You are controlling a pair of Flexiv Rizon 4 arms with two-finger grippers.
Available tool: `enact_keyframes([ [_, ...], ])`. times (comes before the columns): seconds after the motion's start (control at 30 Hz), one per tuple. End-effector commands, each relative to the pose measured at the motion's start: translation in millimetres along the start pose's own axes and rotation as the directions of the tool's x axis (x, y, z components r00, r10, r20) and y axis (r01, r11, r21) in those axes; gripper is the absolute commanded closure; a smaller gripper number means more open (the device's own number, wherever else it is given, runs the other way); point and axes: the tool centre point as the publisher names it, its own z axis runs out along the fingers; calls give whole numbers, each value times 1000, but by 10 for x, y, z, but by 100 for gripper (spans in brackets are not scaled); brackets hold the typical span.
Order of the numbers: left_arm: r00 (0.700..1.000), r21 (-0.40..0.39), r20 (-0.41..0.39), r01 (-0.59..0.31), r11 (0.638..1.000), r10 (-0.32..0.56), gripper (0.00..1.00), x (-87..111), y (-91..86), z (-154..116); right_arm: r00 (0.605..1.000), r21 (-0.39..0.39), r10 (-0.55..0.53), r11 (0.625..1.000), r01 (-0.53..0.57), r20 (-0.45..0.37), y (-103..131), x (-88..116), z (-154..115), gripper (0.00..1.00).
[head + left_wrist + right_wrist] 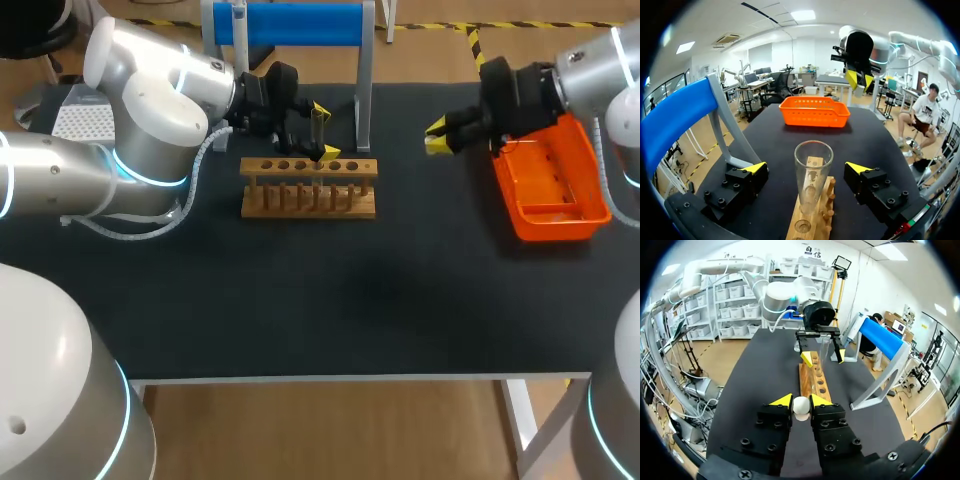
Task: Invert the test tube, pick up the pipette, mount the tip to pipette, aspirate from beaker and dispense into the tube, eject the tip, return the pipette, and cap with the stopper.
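A clear test tube [813, 167] stands upright, mouth up, in a hole of the wooden rack [308, 186]. My left gripper [323, 131] is open around the tube, one yellow tip [756, 166] on each side, both apart from the glass. My right gripper [800, 400] hovers over the table right of the rack, shut on a small white stopper [801, 406]. From the right wrist view, the rack [815, 380] lies straight ahead, with the left gripper [821, 356] and tube [825, 347] at its far end. The left wrist view shows the right gripper [858, 80] above the mat.
An orange basket [552, 185] sits at the right edge of the black mat, just to the right of my right gripper's fingers. A blue bar on a grey frame [290, 22] stands behind the rack. The rack's other holes [290, 166] hold nothing.
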Motion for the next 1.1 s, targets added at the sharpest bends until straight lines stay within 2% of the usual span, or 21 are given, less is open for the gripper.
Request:
enact_keyframes([
  [0.03, 1000, -1, -2, 1, 1000, -1, 0, -9, 0, 2, 1000, 6, -8, 1000, 8, -20, 129, -123, 152, 100],
  [0.3, 1000, -1, -2, 1, 1000, -1, 0, -9, 0, 2, 997, 22, -46, 999, 48, -55, 477, -377, 483, 100],
  [0.53, 1000, -1, -2, 1, 1000, -1, 0, -9, 0, 2, 995, 40, -66, 997, 69, -73, 736, -574, 662, 100],
  [1.1, 1000, -1, -2, 1, 1000, -1, 0, -9, 0, 2, 992, 69, -77, 994, 84, -105, 1018, -711, 1039, 100],
])
